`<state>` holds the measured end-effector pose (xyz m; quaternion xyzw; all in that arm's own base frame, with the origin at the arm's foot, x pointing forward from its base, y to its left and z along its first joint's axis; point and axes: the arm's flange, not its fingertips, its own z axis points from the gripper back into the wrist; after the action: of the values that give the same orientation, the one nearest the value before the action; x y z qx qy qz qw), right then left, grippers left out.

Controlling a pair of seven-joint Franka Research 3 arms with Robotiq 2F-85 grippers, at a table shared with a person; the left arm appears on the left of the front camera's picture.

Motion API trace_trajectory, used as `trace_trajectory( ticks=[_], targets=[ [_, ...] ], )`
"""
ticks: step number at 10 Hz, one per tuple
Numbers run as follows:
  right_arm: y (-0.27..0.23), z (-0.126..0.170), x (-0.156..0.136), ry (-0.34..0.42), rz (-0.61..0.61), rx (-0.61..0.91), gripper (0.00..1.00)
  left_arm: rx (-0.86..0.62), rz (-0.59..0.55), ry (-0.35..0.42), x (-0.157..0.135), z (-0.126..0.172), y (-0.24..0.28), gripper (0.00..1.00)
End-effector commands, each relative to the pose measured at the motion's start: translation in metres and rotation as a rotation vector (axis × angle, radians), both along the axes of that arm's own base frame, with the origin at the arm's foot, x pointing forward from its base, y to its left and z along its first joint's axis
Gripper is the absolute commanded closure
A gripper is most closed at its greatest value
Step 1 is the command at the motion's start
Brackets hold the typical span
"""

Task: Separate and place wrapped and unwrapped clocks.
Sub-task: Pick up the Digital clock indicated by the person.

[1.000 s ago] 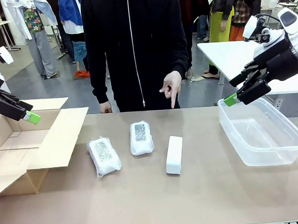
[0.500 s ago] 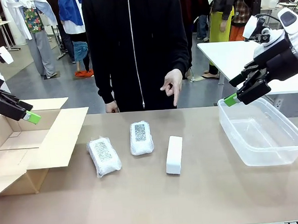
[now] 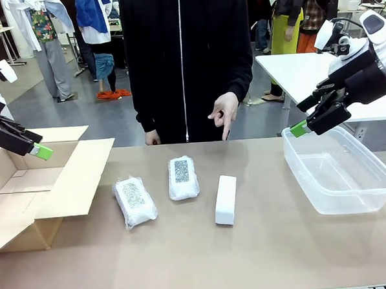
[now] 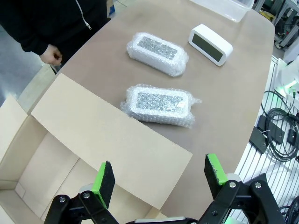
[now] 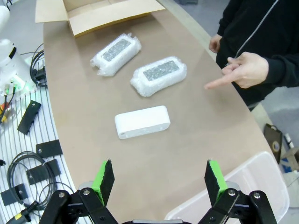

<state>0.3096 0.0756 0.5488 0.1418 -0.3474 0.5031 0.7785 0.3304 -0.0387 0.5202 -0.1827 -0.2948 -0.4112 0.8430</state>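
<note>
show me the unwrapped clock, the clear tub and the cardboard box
unwrapped clock (image 3: 225, 198), front view, on its top face
clear tub (image 3: 354, 199), front view, on its near wall
cardboard box (image 3: 72, 177), front view, on its open flap

Two bubble-wrapped clocks lie flat beside one bare white clock, all apart.
</note>
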Motion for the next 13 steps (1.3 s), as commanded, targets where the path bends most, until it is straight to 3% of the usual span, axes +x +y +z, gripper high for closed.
trace_trajectory(
  ticks=[1,4,5,7,9,10,11,12,13],
  targets=[
    [0.023,0.016,0.000,0.159,-0.114,-0.046,0.00,-0.009,-0.009,-0.003,0.002,-0.001,0.000,0.00],
    [0.103,0.024,0.015,0.507,-0.521,-0.145,0.00,-0.009,-0.009,-0.003,0.002,-0.001,0.000,0.00],
    [0.125,0.017,0.021,0.583,-0.628,-0.137,0.00,-0.009,-0.009,-0.003,0.002,-0.001,0.000,0.00],
    [0.158,-0.024,0.039,0.620,-0.912,-0.065,0.00,-0.009,-0.009,-0.003,0.002,-0.001,0.000,0.00],
    [0.169,-0.072,0.046,0.686,-1.060,-0.063,0.00,-0.009,-0.009,-0.003,0.002,-0.001,0.000,0.00],
    [0.178,-0.089,0.055,0.666,-1.113,-0.086,0.00,-0.009,-0.009,-0.003,0.002,-0.001,0.000,0.00],
    [0.176,-0.084,0.060,0.629,-1.102,0.004,0.00,-0.009,-0.009,-0.003,0.002,-0.001,0.000,0.00],
    [0.166,-0.076,0.048,0.695,-1.059,-0.088,0.00,-0.009,-0.009,-0.003,0.002,-0.001,0.000,0.00],
    [0.166,-0.076,0.048,0.695,-1.059,-0.088,0.00,-0.009,-0.009,-0.003,0.002,-0.001,0.000,0.00]
  ],
)
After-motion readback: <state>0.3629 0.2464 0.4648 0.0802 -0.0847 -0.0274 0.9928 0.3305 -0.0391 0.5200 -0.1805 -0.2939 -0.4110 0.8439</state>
